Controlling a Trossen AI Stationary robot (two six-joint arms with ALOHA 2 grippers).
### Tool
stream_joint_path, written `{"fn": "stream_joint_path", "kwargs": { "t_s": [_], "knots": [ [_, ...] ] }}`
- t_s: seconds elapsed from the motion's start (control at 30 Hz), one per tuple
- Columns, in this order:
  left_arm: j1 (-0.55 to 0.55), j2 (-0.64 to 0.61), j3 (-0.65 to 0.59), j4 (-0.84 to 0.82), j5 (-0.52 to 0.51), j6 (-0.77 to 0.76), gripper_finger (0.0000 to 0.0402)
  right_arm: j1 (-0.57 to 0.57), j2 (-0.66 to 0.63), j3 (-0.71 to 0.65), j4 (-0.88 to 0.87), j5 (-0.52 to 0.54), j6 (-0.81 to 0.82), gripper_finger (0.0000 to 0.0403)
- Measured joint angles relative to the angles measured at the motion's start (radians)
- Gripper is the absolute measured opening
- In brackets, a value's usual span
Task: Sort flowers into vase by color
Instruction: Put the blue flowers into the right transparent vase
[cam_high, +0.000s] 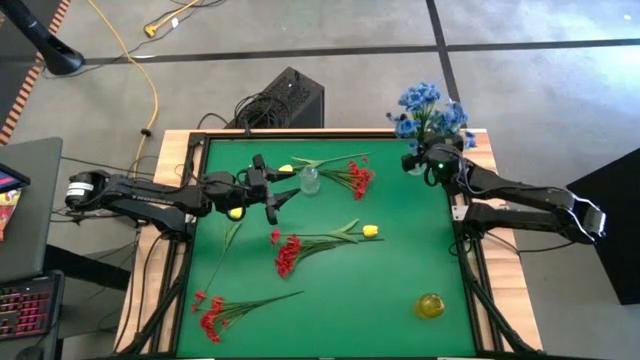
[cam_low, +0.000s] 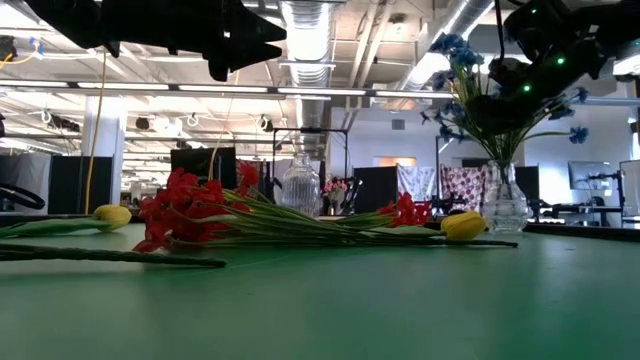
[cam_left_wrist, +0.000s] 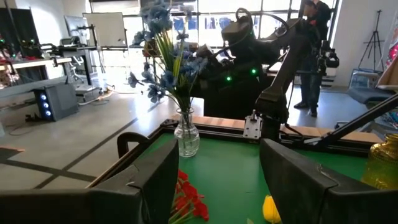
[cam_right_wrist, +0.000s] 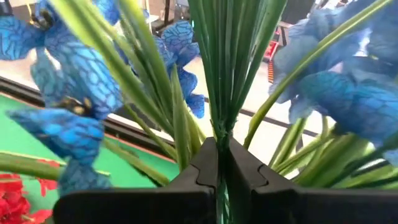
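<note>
At the far right corner of the green desk (cam_high: 330, 300), a clear glass vase (cam_low: 505, 205) is seen standing upright with a bunch of blue flowers (cam_high: 430, 110) in it. The right gripper (cam_right_wrist: 217, 165) is placed directly at this bunch, above the vase; its fingers are pressed together on the green stems of the blue flowers, which are pinched between them just below the blooms.

The left gripper (cam_high: 283, 195) is held above the far left part of the desk, with its fingers spread and nothing between them. A second clear vase (cam_high: 309, 180), holding no flowers, is noted just beside that gripper, on its right side.

The remaining flowers are found lying flat on the desk. One red sprig (cam_high: 355, 175) is observed just right of the second vase, a larger red sprig (cam_high: 290, 250) near the middle of the desk, and a third red sprig (cam_high: 212, 315) at the near left corner. A yellow bud (cam_high: 371, 231) is recorded at the middle, close to the stems of the larger red sprig. Another yellow bud (cam_high: 286, 169) lies by the second vase, and one more (cam_high: 235, 212) is partly covered by the left arm. An amber glass vessel (cam_high: 430, 305) is noted at the near right, apart from all flowers.
</note>
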Motion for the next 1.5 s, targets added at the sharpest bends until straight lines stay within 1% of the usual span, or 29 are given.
{"fn": "stream_joint_path", "kwargs": {
  "t_s": [0.17, 0.43, 0.53, 0.8, 1.13, 1.23, 1.33, 1.43, 1.5],
  "knots": [
    [0.0, 0.0, 0.0, 0.0, 0.0, -0.001, 0.0212, 0.0, 0.0, 0.0, -0.008, 0.0, -0.001, 0.0041],
    [0.0, 0.0, 0.0, 0.001, 0.0, -0.005, 0.0212, 0.003, -0.002, 0.011, -0.006, -0.003, -0.018, 0.0075],
    [0.0, 0.0, 0.0, 0.001, 0.0, -0.004, 0.0212, 0.003, -0.002, 0.029, -0.019, -0.003, -0.054, 0.0084],
    [0.0, 0.0, 0.0, 0.002, 0.0, -0.004, 0.0212, 0.003, -0.002, 0.106, -0.178, -0.003, -0.056, 0.0118],
    [0.0, 0.0, 0.0, 0.002, 0.001, -0.004, 0.0212, 0.002, -0.002, 0.165, -0.391, -0.003, -0.037, 0.0194],
    [0.0, 0.0, 0.0, 0.002, 0.001, -0.004, 0.0212, 0.002, -0.002, 0.192, -0.458, -0.004, -0.036, 0.0211],
    [0.0, 0.0, 0.0, 0.003, 0.0, -0.005, 0.0212, 0.002, -0.002, 0.222, -0.524, -0.033, -0.035, 0.022],
    [0.0, 0.0, 0.0, 0.003, 0.0, -0.006, 0.0212, 0.002, -0.002, 0.251, -0.586, -0.076, -0.036, 0.0222],
    [0.0, 0.0, 0.0, 0.003, 0.0, -0.01, 0.0212, 0.002, -0.002, 0.269, -0.625, -0.086, -0.031, 0.0221]
  ]
}}
